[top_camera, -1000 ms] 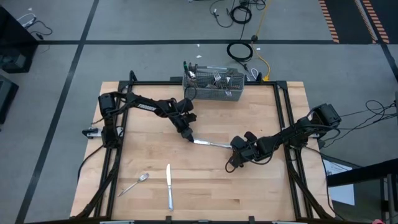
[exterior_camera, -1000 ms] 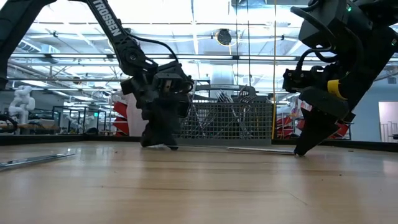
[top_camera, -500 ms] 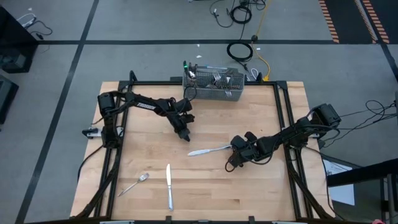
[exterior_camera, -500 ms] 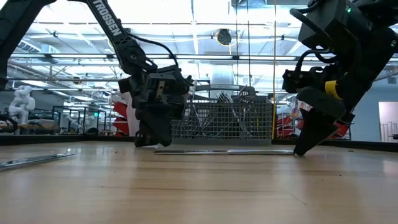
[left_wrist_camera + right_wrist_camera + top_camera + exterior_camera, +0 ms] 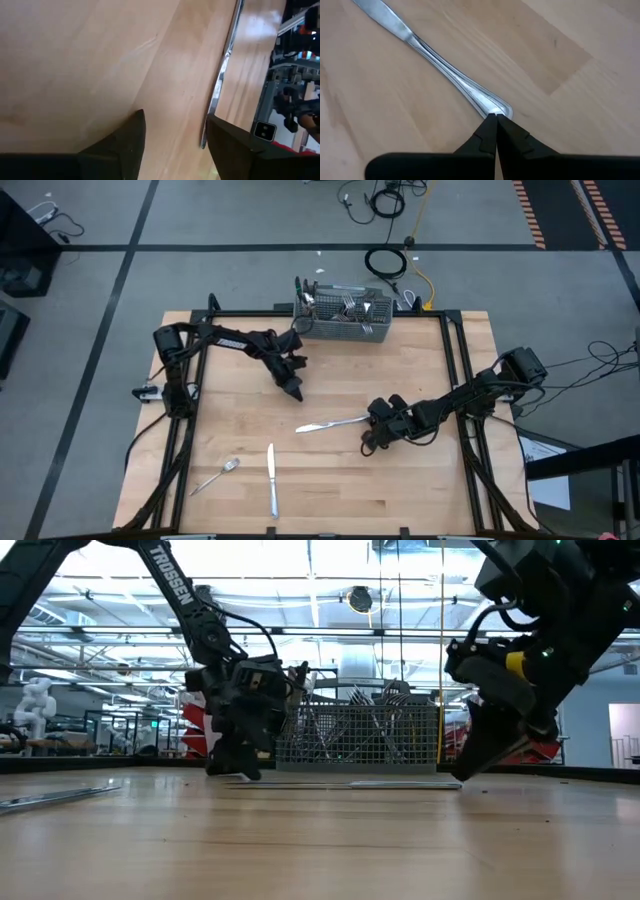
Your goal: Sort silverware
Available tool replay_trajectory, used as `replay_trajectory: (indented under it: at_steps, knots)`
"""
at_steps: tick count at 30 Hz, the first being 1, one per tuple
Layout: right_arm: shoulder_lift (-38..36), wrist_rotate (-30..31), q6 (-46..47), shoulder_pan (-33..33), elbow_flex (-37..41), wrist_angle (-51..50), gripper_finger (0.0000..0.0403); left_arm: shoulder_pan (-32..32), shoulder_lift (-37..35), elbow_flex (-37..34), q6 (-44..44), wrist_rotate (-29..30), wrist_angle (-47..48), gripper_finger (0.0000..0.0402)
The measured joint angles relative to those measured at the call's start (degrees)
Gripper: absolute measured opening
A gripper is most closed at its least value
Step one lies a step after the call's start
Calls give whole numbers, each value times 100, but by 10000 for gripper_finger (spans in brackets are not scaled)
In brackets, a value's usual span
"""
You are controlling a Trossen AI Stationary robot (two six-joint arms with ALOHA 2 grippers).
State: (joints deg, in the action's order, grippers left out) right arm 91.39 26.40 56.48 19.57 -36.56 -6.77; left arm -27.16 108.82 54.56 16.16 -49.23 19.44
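While a table knife (image 5: pixel 330 423) lies at frame centre, its handle end is met by the closed right gripper (image 5: pixel 372 432), fingers of the left gripper (image 5: pixel 296 393) parted above the wooden table (image 5: pixel 330 480), upper left of centre, nothing held.

Left hand (image 5: pixel 297 394) low mid-table, fingers (image 5: pixel 131 140) apart. Right hand (image 5: pixel 366 419) low, fingers (image 5: pixel 487 135) pressed together.

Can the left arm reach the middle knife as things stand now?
Probably yes: the left pincer is open just above the knife, with bare table between; the right pincer touches only the handle end.
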Motion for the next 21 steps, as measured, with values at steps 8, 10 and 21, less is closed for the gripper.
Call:
replay_trajectory:
  at_steps: [8,10,21]
  knots:
    - [-2,-44,-554,15,-346,260,0,-98,-877,0,-94,150,674,212]
    - [-9,-106,-931,-78,-493,265,0,-64,-1218,0,-74,342,960,212]
    - [629,-1919,-2940,-795,-1128,966,0,854,-2717,9,1188,1568,1071,212]
